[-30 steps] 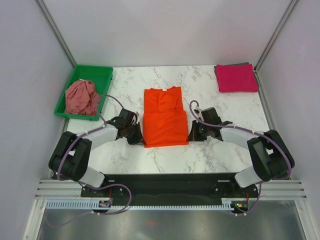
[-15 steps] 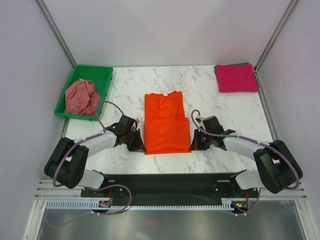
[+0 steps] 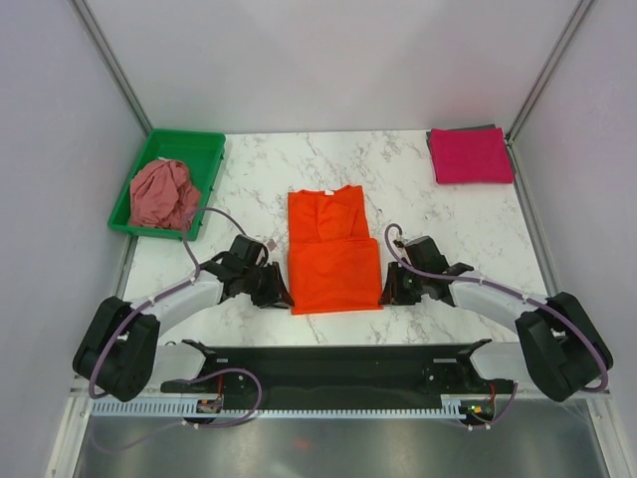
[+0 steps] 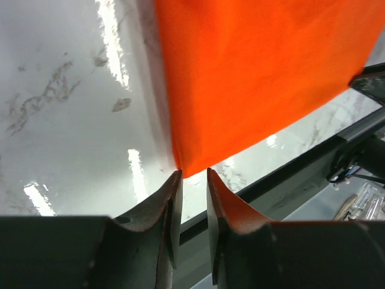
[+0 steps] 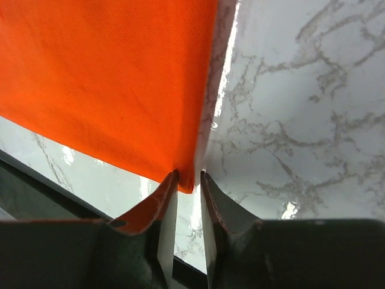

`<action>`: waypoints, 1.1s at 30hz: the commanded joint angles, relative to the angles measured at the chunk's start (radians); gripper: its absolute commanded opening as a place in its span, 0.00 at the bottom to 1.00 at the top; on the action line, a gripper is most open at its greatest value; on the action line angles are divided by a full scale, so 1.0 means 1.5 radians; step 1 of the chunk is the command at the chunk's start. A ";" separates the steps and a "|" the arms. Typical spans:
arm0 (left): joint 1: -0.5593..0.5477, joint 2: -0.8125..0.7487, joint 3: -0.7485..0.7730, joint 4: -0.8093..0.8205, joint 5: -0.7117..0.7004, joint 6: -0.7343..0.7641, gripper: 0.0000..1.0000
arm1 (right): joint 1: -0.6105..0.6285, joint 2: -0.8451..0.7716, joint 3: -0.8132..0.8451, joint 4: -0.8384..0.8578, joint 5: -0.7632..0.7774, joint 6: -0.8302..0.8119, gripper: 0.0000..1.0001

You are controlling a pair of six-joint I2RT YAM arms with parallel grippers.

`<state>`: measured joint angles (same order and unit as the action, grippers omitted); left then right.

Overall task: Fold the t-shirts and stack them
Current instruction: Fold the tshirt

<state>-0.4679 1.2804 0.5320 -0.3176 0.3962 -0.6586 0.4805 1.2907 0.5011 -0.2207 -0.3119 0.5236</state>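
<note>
The bright orange t-shirt (image 3: 333,254) lies folded flat in the middle of the table, collar end far from me. My left gripper (image 3: 282,296) is at its near left corner, jaws a little apart, and the cloth's corner (image 4: 181,168) lies just at the fingertips of the left gripper (image 4: 192,174). My right gripper (image 3: 388,294) is at the near right corner, also slightly open. In the right wrist view the orange corner (image 5: 187,180) pokes between the tips of the right gripper (image 5: 188,176), unpinched. The magenta-pink t-shirt (image 3: 471,155) lies folded at the back right. The dusty rose t-shirt (image 3: 164,194) is crumpled.
The green tray (image 3: 194,144) at the back left holds the crumpled rose shirt. White walls and metal posts close in the table on both sides. The black front rail (image 4: 313,162) runs just beyond the orange shirt's near edge.
Both arms drew the orange shirt's near edge toward the front of the table. Both grippers, shut on its corners before, have opened a little and let go.
</note>
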 commanded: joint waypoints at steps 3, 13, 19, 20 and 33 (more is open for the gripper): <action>0.003 -0.067 0.084 -0.095 -0.065 -0.016 0.38 | 0.002 -0.035 0.064 -0.107 0.093 0.006 0.34; 0.005 0.094 0.305 -0.058 -0.118 0.052 0.35 | 0.001 0.127 0.303 -0.109 0.179 -0.093 0.16; 0.018 0.236 0.363 -0.037 -0.113 0.060 0.32 | -0.015 0.258 0.420 -0.099 0.170 -0.148 0.17; 0.024 0.254 0.367 -0.035 -0.113 0.061 0.32 | -0.018 0.283 0.431 -0.100 0.170 -0.152 0.17; 0.080 0.345 0.400 -0.034 -0.120 0.075 0.32 | -0.033 0.395 0.505 -0.098 0.188 -0.181 0.18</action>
<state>-0.3641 1.7935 1.0893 -0.3878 0.2138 -0.5869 0.4343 1.8824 1.2102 -0.3752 -0.0463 0.2718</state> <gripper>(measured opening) 0.320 0.176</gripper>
